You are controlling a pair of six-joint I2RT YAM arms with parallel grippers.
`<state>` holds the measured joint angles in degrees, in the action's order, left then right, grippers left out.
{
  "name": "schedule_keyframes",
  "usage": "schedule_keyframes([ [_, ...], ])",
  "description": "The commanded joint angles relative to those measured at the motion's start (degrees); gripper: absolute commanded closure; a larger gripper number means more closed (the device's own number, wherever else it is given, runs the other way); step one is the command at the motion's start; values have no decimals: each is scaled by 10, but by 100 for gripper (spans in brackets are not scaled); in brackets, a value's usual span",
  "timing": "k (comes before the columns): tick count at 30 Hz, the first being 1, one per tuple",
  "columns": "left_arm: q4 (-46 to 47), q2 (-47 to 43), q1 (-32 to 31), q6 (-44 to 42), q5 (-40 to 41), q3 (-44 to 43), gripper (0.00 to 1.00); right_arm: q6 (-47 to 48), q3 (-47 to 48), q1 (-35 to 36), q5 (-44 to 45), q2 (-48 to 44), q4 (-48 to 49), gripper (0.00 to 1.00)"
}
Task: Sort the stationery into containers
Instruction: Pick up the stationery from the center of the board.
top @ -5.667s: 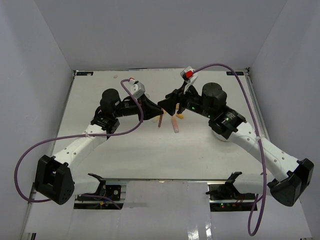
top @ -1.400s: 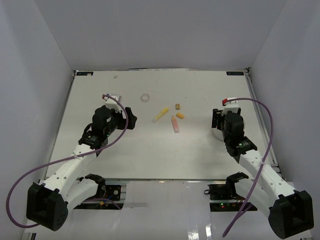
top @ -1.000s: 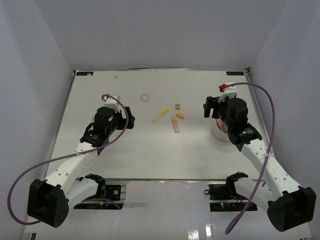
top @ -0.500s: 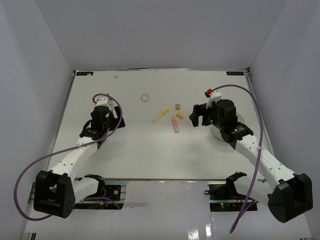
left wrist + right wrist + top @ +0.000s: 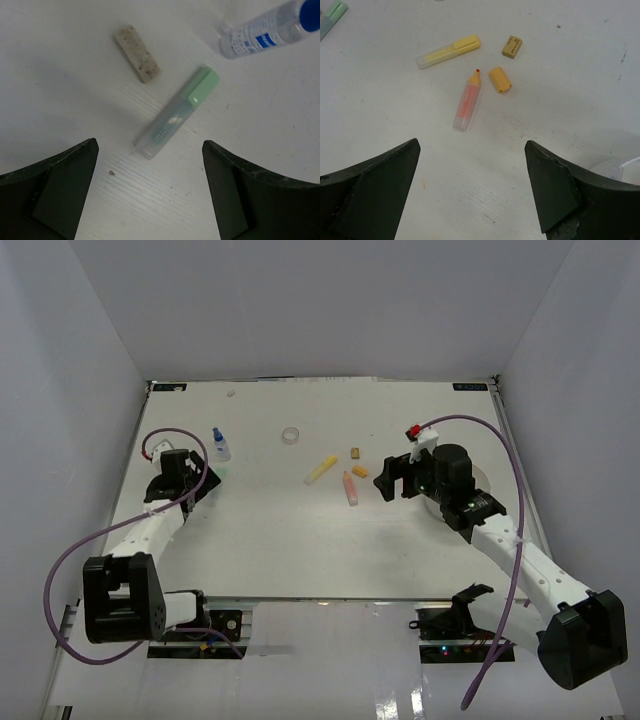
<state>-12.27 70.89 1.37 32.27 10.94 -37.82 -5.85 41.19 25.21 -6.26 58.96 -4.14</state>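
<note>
stationery lay loose on the white bench (image 5: 290,540), in two groups well apart.

left group, near the left edge:
- left hand (image 5: 149,162) was over this group, fingers spread wide, nothing gripped.
- green-capped marker (image 5: 177,115) lay flat on the bench; in the wrist view its clear end sat between the two fingertips, touching neither, and its cap pointed toward the bottle.
- small clear bottle (image 5: 265,32) with blue cap and blue label sat just beyond the green cap, not touching it.
- speckled grey eraser (image 5: 136,60) lay beside the marker, apart from it.

middle group:
- right hand (image 5: 471,150) was near this group, fingers wide apart and empty.
- orange marker (image 5: 467,102) lay uncapped, red tip toward the far side.
- orange cap (image 5: 500,80) lay just beside that tip, not touching as far as could be seen.
- yellow marker (image 5: 449,51), capped, lay to the left of and beyond the orange one, at a slant, separate from it.
- tan eraser (image 5: 511,46) lay just beyond the orange cap.
- clear tape ring (image 5: 291,435) lay flat farther back, between the two groups.

container:
- white tub (image 5: 615,170) showed only as a pale curved rim at the lower right corner of the right wrist view; in the overhead view the right arm covered most of it. contents could not be seen.
- every item listed above was on the bench, outside the tub.
</note>
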Motion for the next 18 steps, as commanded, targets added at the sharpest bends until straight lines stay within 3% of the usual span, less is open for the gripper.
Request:
schedule_keyframes([
  [1, -4, 20, 27, 57, 14, -37, 4, 6, -8, 3, -16, -26, 32, 9],
  [18, -32, 245, 72, 116, 36, -198, 14, 12, -36, 4, -29, -62, 57, 9],
])
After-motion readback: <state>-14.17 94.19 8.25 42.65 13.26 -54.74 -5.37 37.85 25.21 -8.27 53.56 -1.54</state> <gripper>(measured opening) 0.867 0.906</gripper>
